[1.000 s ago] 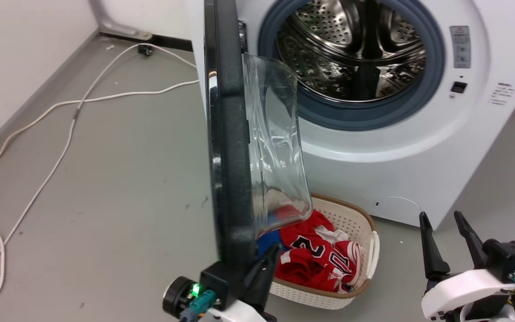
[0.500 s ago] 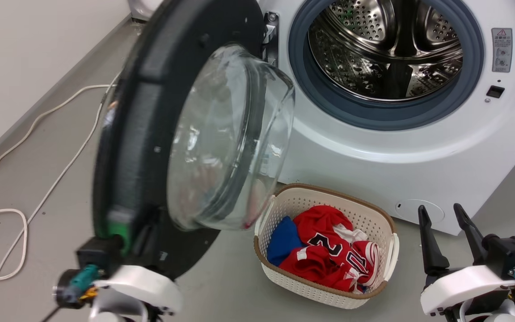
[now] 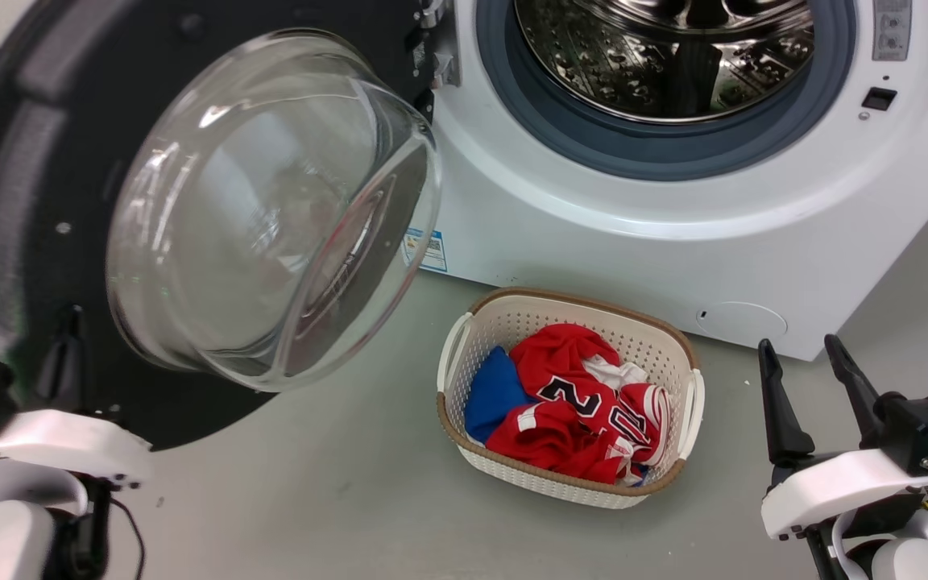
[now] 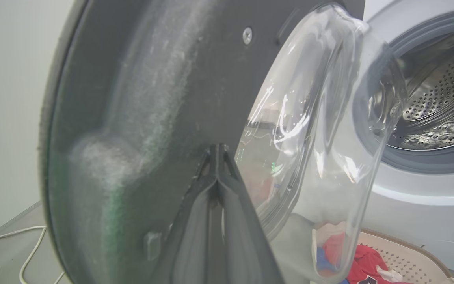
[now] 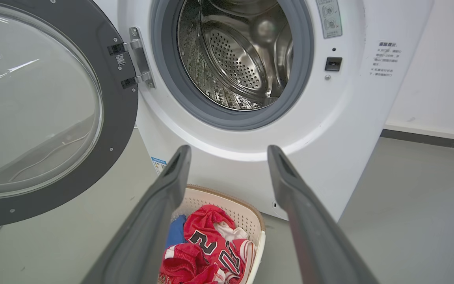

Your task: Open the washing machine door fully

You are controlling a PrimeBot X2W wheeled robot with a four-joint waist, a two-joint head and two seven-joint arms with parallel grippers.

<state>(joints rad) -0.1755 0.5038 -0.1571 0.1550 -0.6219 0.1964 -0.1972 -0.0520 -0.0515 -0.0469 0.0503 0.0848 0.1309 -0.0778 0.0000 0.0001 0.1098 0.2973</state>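
On the grey floor, a big white front-loading washing machine, perforated steel drum and grey rubber gasket laid bare. Left of the opening, hung on a metal hinge, the large round glossy black washing machine door, swung wide, inner face and clear bulging glass bowl turned toward the head camera. Low at that door's inner face, the left tool: two dark fingers pressed together, nothing seen between them, tips at the black surface; touching or not, impossible to tell. At the lower right of the head view, the right tool: fingers spread apart, empty, apart from the machine. Just in front of the machine, a white perforated plastic laundry basket with a brown rim, holding a red jersey and a blue cloth.
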